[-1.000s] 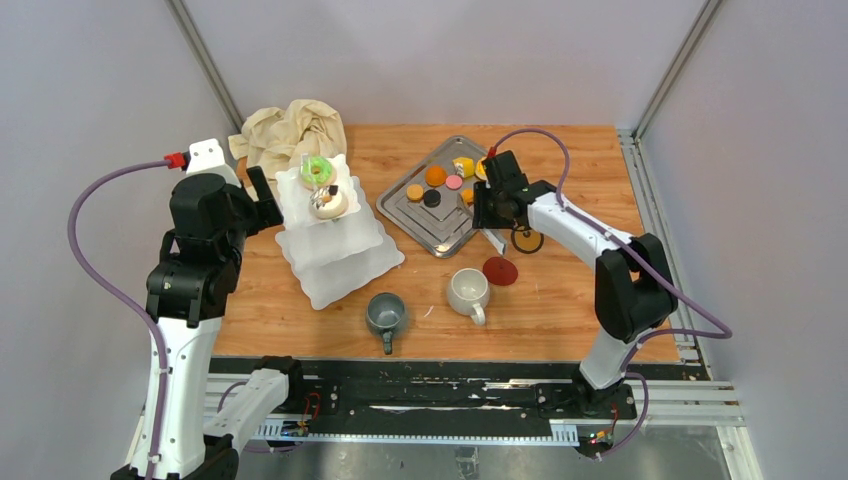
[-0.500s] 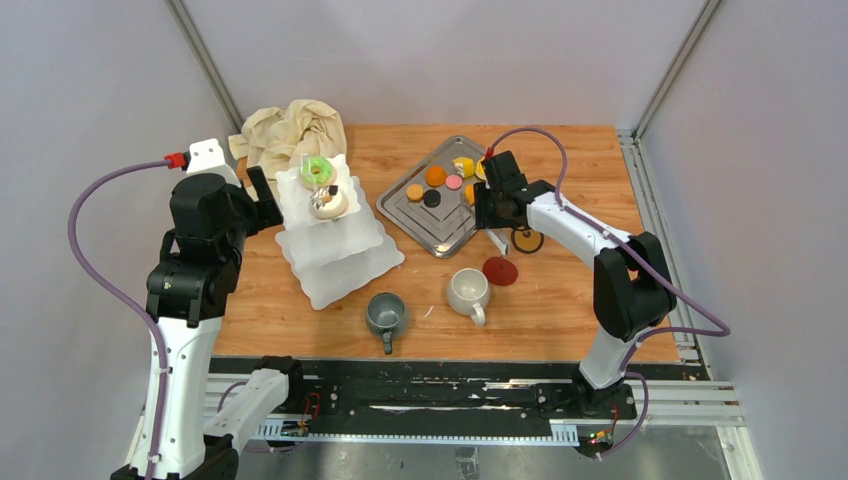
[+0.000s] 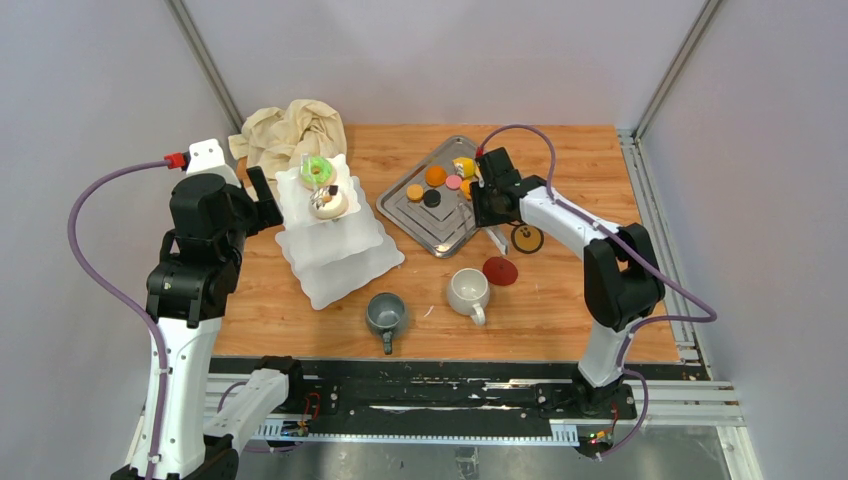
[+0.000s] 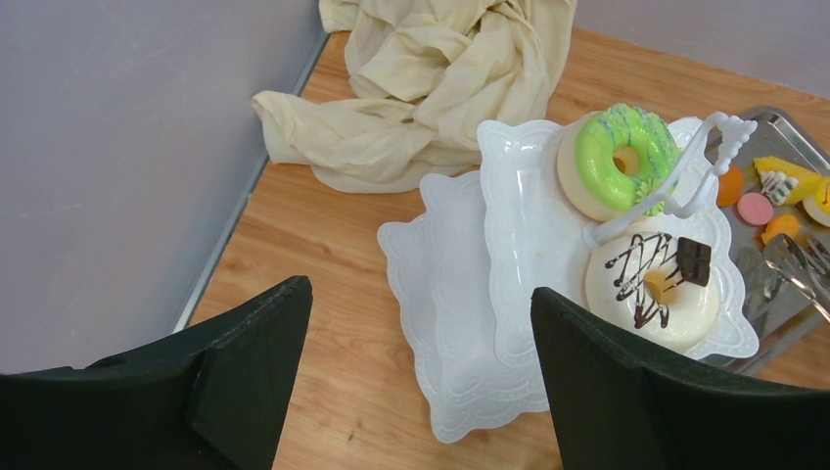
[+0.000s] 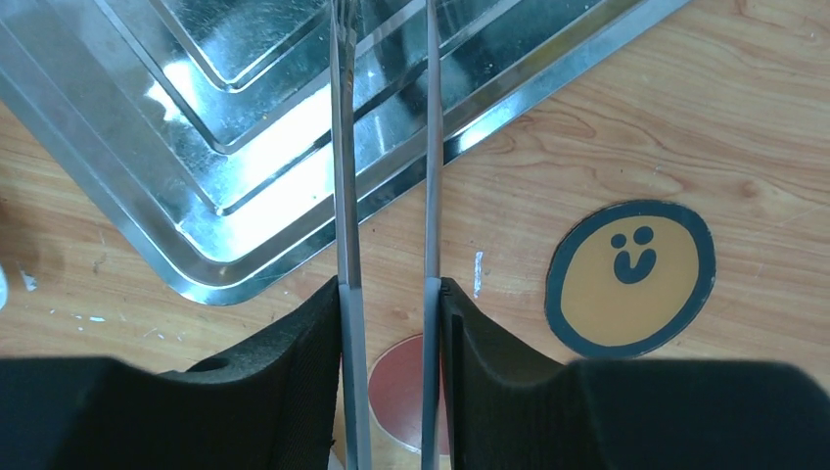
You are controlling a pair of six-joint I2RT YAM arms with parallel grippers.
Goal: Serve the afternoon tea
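Observation:
The white three-tier stand (image 3: 345, 262) (image 4: 455, 294) carries a green ring doughnut (image 3: 317, 170) (image 4: 617, 162) and a white chocolate-drizzled doughnut (image 3: 329, 203) (image 4: 651, 284) on its top tier. My left gripper (image 3: 265, 200) (image 4: 421, 333) hangs open just left of the stand, holding nothing. Orange (image 3: 435, 175), yellow (image 3: 463, 166) and pink (image 3: 453, 182) pastries lie on the steel tray (image 3: 445, 228). My right gripper (image 3: 487, 212) (image 5: 390, 323) is shut on metal tongs (image 5: 343, 196) (image 3: 497, 240), which reach over the tray's near corner. A grey mug (image 3: 385, 313) and a white mug (image 3: 467, 290) stand in front.
A beige cloth (image 3: 290, 130) is bunched at the back left. A red coaster (image 3: 499, 270) and a yellow smiley coaster (image 3: 527, 238) lie right of the tray, under the right arm. Grey walls close in both sides.
The right arm has shifted slightly left and back, toward the tray, with the tongs in its grip. The left arm has not moved.

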